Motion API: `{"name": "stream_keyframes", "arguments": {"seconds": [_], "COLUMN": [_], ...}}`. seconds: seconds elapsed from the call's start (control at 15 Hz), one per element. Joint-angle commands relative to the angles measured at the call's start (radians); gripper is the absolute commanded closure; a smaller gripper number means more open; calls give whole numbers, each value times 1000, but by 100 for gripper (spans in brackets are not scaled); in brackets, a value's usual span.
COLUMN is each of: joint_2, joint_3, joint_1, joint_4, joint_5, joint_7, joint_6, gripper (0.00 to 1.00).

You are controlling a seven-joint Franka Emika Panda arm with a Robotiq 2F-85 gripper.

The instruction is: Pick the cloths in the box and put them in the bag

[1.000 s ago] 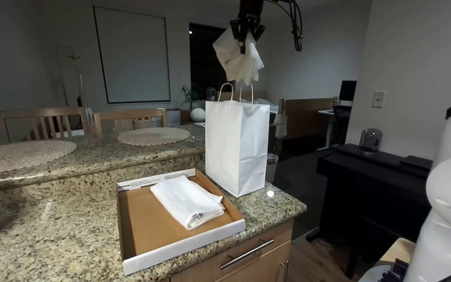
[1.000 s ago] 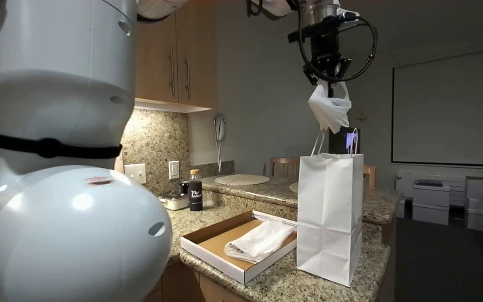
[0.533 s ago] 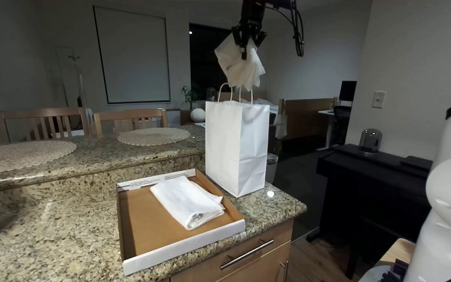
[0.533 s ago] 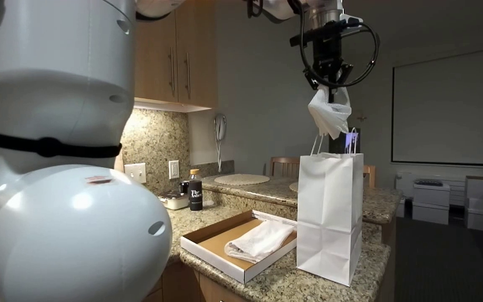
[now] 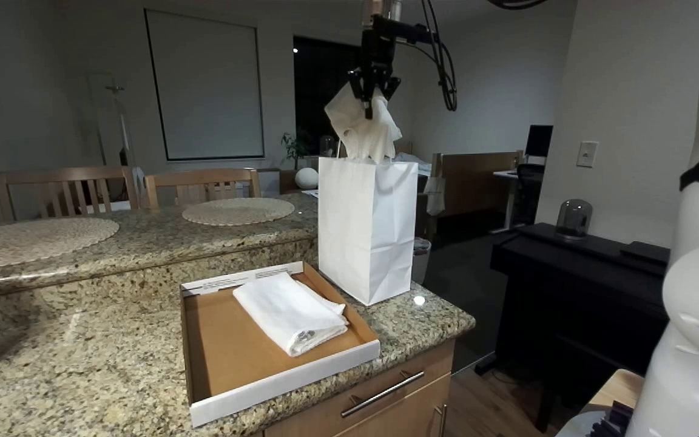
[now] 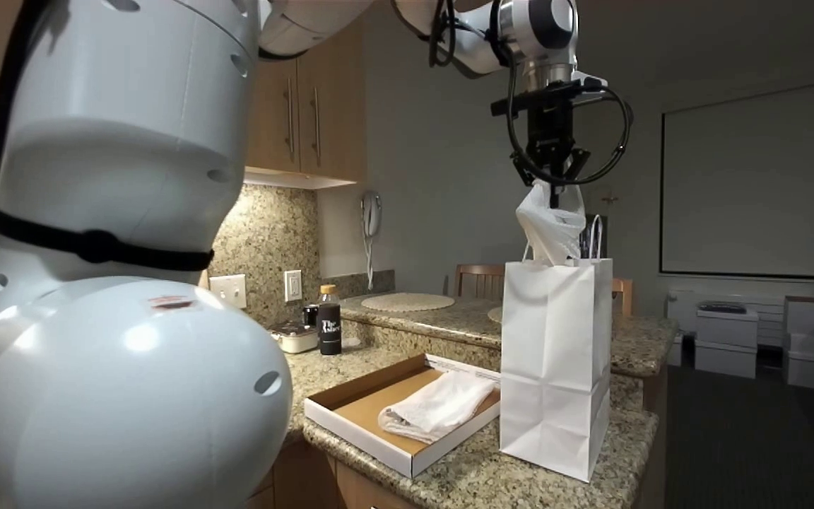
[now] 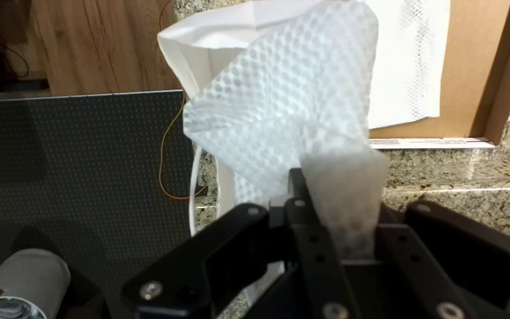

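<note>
My gripper (image 5: pixel 371 112) is shut on a white, thin, dimpled cloth (image 5: pixel 361 138) and holds it above the white paper bag (image 5: pixel 349 224). The cloth hangs in loose folds, and its lower end is level with the bag's rim in both exterior views. I cannot tell whether it dips inside. The bag stands upright on the counter. In the wrist view the held cloth (image 7: pixel 295 88) covers much of the bag's opening (image 7: pixel 219 35) and hides one fingertip. A second, folded white cloth (image 5: pixel 292 309) lies in the shallow cardboard box (image 5: pixel 222 340) beside the bag.
Two upright bag handles (image 6: pixel 596 237) stand near the held cloth. A raised granite ledge with round placemats (image 5: pixel 238 210) lies behind the box. A dark bottle (image 6: pixel 329 325) stands further along the counter. The counter's edge (image 5: pixel 459 321) is close to the bag.
My gripper has moved down with the cloth, bringing its lower end from above the handles to the bag's rim. The bag, the box and the folded cloth have not moved.
</note>
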State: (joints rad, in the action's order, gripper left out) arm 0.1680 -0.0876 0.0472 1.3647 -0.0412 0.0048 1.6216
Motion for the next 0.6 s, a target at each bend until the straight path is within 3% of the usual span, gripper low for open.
{"name": "stream_keyframes", "arguments": {"seconds": [0.0, 0.07, 0.53], "joint_2": [-1, 0, -14], "joint_3": [0, 0, -1], "joint_1": [-8, -9, -9], "joint_4": [11, 11, 20], "joint_5": [6, 8, 8], "joint_7": [47, 53, 83], "joint_6": [34, 34, 29], "gripper": [63, 62, 19]}}
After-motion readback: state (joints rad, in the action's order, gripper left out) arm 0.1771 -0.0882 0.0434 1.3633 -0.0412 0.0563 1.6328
